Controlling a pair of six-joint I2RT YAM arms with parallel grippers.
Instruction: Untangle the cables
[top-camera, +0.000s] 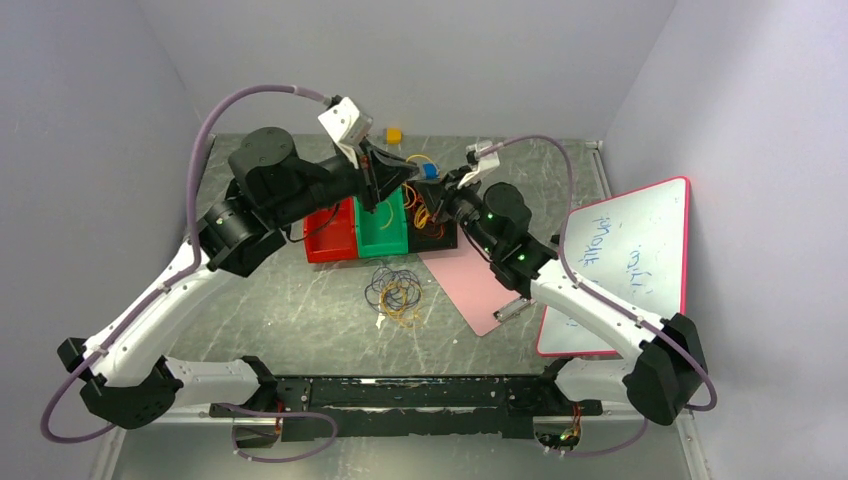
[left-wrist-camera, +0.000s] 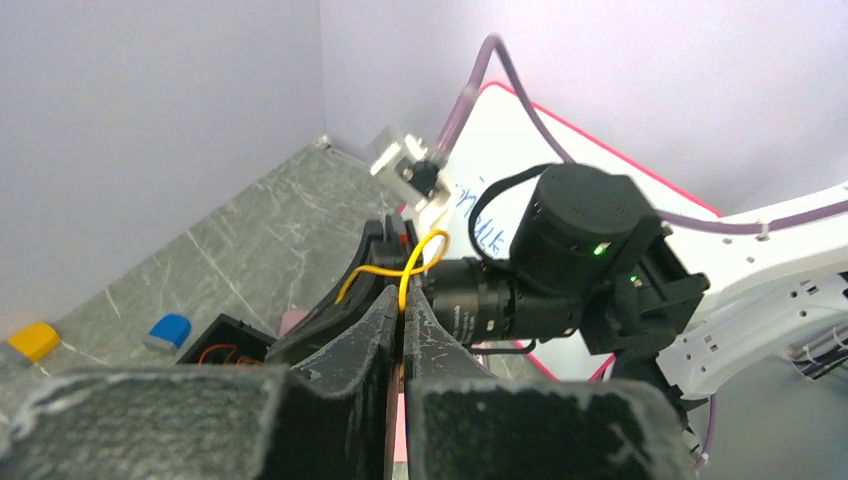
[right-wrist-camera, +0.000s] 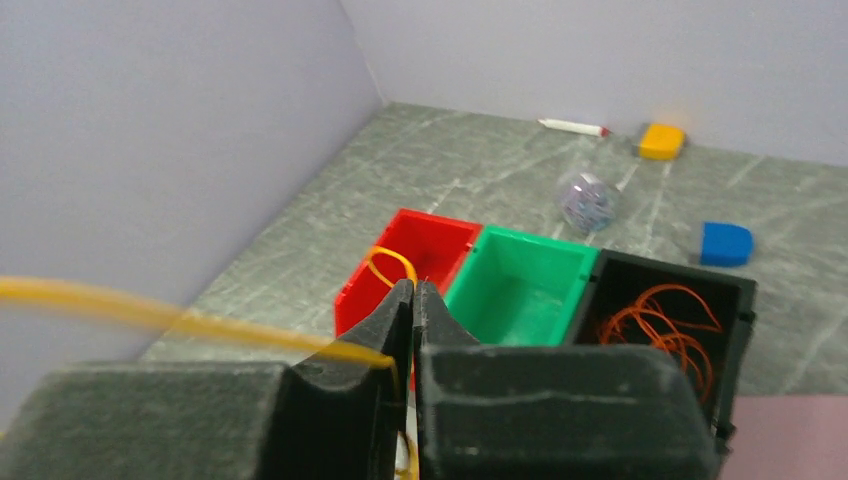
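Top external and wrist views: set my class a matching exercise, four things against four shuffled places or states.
Things:
1 yellow cable
2 tangle of cables
3 black bin
4 whiteboard

Places or states:
A holds orange loops
B red-framed, with blue writing
C pinched in the shut jaws of both arms
D lying loose on the table

Pairs: 1-C, 2-D, 3-A, 4-B.

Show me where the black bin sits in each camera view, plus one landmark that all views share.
Top external: the black bin is at centre, right of the green bin.
Left wrist: at lower left, with orange cables inside.
Right wrist: right of centre, with orange cables inside.
Shared landmark: the blue block lies on the table near the bin.
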